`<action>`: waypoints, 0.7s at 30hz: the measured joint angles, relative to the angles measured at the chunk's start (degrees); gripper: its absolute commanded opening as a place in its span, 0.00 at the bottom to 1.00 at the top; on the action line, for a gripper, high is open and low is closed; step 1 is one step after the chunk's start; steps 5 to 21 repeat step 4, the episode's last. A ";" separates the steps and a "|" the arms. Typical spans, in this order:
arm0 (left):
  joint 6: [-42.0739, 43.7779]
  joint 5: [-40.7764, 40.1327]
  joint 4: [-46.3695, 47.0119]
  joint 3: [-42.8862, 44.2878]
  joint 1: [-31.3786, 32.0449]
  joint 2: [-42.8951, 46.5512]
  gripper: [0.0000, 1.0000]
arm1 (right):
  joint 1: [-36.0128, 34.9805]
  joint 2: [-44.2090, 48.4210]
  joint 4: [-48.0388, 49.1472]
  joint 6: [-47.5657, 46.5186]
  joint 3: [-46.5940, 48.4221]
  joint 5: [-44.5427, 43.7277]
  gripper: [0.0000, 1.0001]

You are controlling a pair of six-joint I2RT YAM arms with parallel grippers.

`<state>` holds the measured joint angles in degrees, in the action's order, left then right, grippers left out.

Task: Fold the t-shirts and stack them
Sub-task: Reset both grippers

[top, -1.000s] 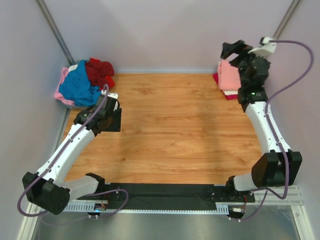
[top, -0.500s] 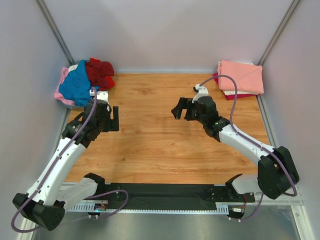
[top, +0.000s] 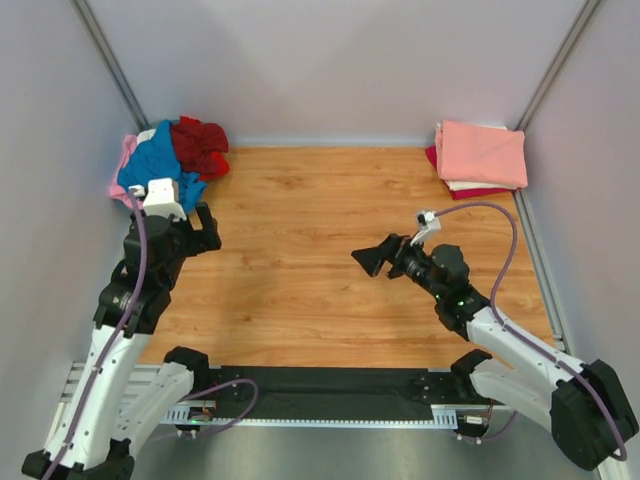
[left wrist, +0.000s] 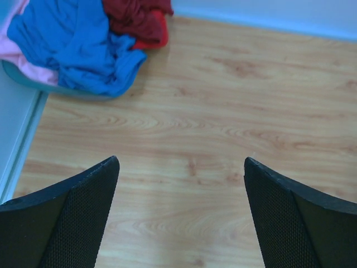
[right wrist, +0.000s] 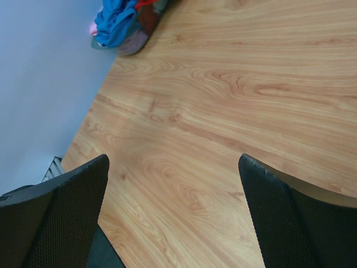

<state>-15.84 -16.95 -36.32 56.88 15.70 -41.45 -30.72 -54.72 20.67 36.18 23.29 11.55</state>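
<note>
A heap of unfolded t-shirts lies at the back left corner: a blue one [top: 152, 170], a dark red one [top: 199, 146] and a pale pink one [top: 123, 166]. The heap also shows in the left wrist view [left wrist: 83, 47] and in the right wrist view [right wrist: 120, 22]. A folded stack with a salmon-pink shirt [top: 483, 153] on top sits at the back right, over cream and dark red layers. My left gripper [top: 203, 232] is open and empty, just in front of the heap. My right gripper [top: 374, 257] is open and empty above the middle of the table, pointing left.
The wooden table [top: 330, 250] is boxed in by pale walls on the left, back and right. A black strip and metal rail [top: 340, 395] run along the near edge by the arm bases.
My right arm left the folded stack, swung down and left to the table's middle, and drew back toward its base. My left arm pulled back and rose. Both grippers stay open.
</note>
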 measured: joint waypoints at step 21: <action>1.38 0.17 4.00 0.55 0.00 2.78 1.00 | 0.00 2.86 1.16 -0.22 -1.42 1.07 1.00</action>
